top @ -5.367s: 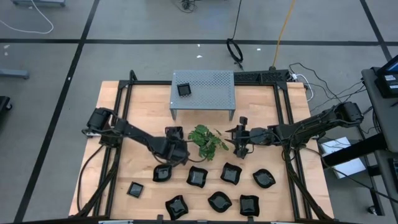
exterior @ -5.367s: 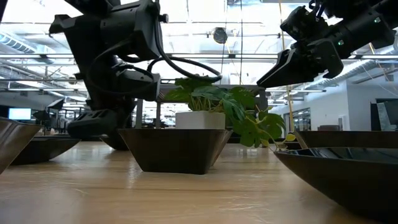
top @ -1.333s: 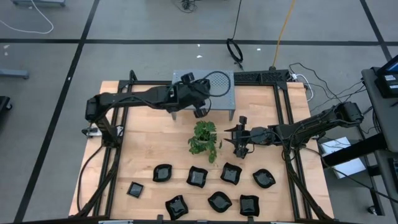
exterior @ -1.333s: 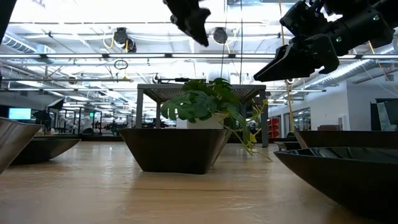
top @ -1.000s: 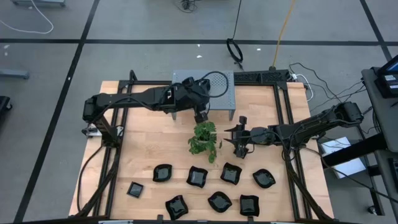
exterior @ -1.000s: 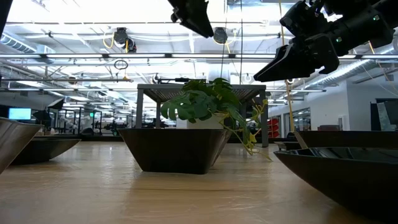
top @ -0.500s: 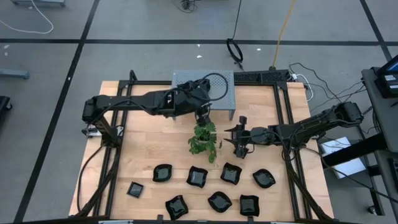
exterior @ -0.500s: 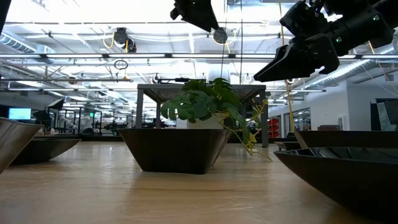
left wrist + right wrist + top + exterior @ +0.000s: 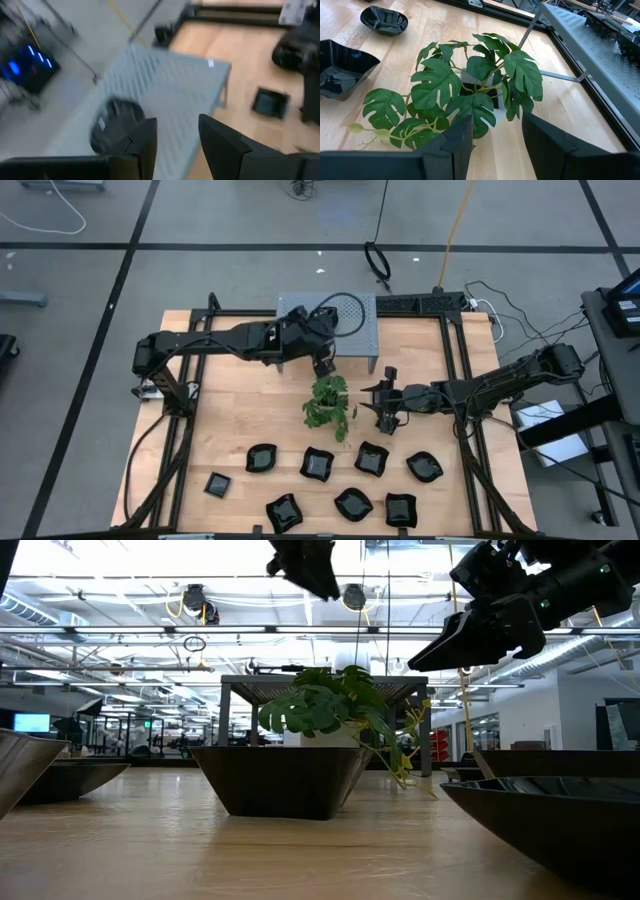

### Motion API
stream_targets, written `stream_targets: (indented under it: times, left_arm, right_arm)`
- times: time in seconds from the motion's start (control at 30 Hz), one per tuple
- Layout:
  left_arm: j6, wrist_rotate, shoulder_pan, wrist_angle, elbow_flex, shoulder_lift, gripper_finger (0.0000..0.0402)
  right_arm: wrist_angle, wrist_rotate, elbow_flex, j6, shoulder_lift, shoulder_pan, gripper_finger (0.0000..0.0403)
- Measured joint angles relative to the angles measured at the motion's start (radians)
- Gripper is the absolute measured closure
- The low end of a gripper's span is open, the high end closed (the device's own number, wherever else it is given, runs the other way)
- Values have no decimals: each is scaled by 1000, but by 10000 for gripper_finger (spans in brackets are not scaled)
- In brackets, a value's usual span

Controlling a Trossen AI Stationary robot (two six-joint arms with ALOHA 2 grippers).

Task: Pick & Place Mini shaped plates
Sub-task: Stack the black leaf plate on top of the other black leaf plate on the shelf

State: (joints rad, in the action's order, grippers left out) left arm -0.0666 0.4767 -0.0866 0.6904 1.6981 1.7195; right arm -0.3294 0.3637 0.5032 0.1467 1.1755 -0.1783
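Several glossy black mini plates (image 9: 318, 465) rest flat on the wooden table's near half; they also show in the low view (image 9: 280, 780). My left gripper (image 9: 322, 365) hangs open and empty above the near edge of the grey perforated shelf (image 9: 355, 330). In its wrist view (image 9: 177, 135) a dark round plate (image 9: 112, 125), blurred, lies on the shelf beside the fingers. My right gripper (image 9: 385, 417) hovers open and empty right of the green plant (image 9: 328, 402), facing it (image 9: 497, 135). Two plates (image 9: 342, 67) lie beyond the plant.
The plant's white pot (image 9: 470, 85) stands on the table between both grippers. The shelf stands on legs (image 9: 530, 30) at the table's far middle. A black frame (image 9: 455, 380) runs along the table's sides. Bare wood lies between the shelf and the row of plates.
My left gripper has risen high above the shelf's near edge. Its wrist drifted a little toward the table's right edge, then swung back toward the left. My right gripper and the plates on the table have kept still; the plant has shifted and turned.
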Motion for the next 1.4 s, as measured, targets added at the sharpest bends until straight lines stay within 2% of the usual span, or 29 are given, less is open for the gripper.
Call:
stream_targets:
  times: [0.13,0.2,0.43,0.5,0.63,0.77,0.93,1.23,1.4]
  left_arm:
    - [-126,-67,19,121,0,0,252]
    - [-171,-138,33,181,0,0,252]
    - [-252,-518,133,588,0,0,252]
    - [-312,-554,180,711,0,0,252]
    - [-449,-515,306,854,-6,0,252]
    - [-547,-456,431,814,-49,1,252]
    - [-549,-414,552,659,-150,1,252]
    - [-554,-413,724,334,-366,1,252]
    - [-615,-344,800,217,-461,1,252]
  right_arm:
    - [0,0,0,0,0,0,245]
    - [0,0,0,0,0,0,245]
    - [0,0,0,0,0,0,245]
    - [0,0,0,0,0,0,245]
    - [0,0,0,0,0,0,245]
    - [0,0,0,0,0,0,245]
    - [0,0,0,0,0,0,245]
    - [0,0,0,0,0,0,245]
    - [0,0,0,0,0,0,245]
